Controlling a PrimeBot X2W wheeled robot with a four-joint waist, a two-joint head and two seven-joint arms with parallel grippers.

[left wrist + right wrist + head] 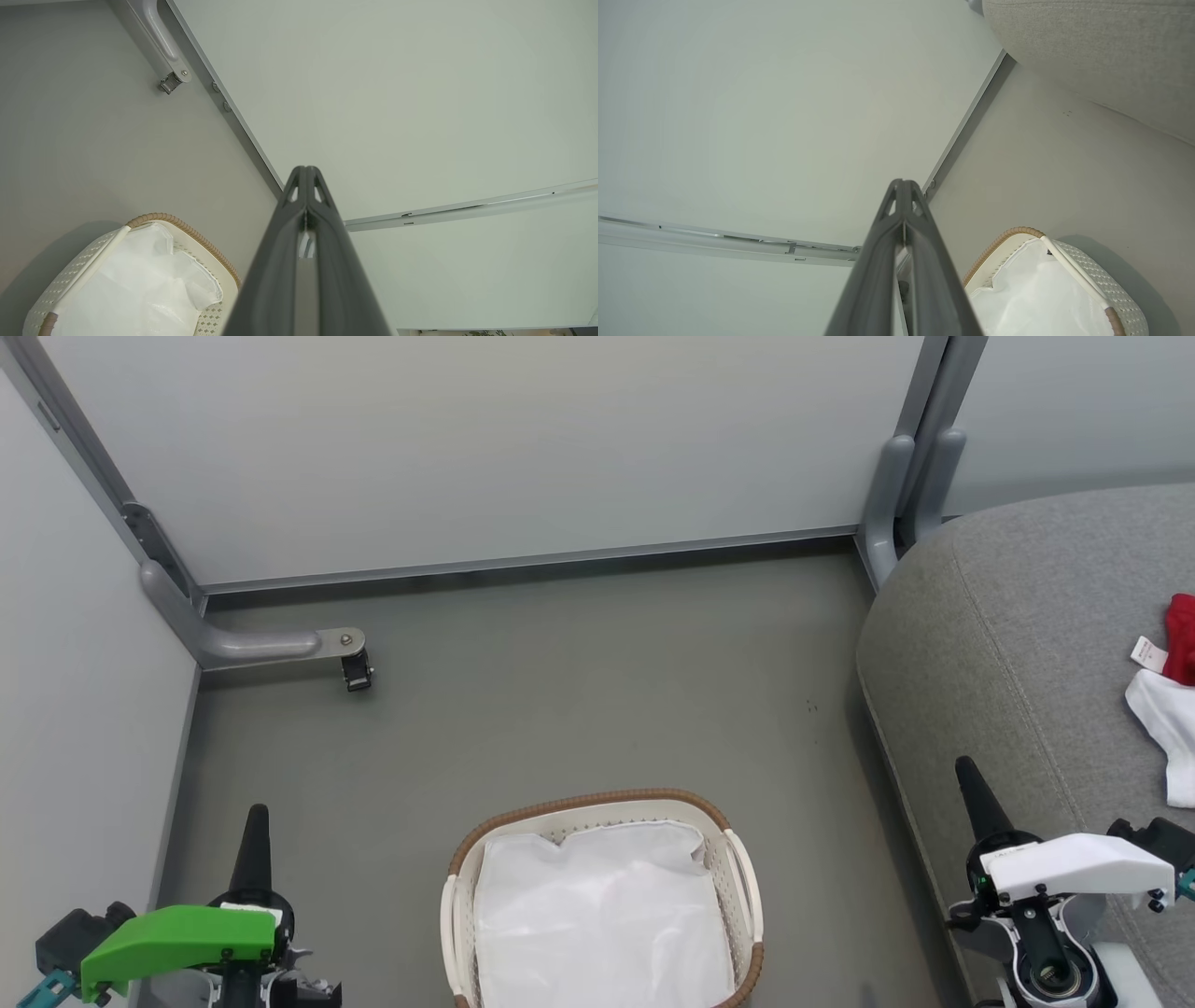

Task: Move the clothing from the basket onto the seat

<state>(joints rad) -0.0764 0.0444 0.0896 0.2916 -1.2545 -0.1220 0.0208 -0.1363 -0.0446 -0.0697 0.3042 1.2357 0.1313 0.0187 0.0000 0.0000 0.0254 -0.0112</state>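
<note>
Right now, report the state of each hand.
Left hand: closed, holding nothing.
Right hand: closed, holding nothing.

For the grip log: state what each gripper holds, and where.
Nothing is held: the left gripper and the right gripper are both shut and empty.
</note>
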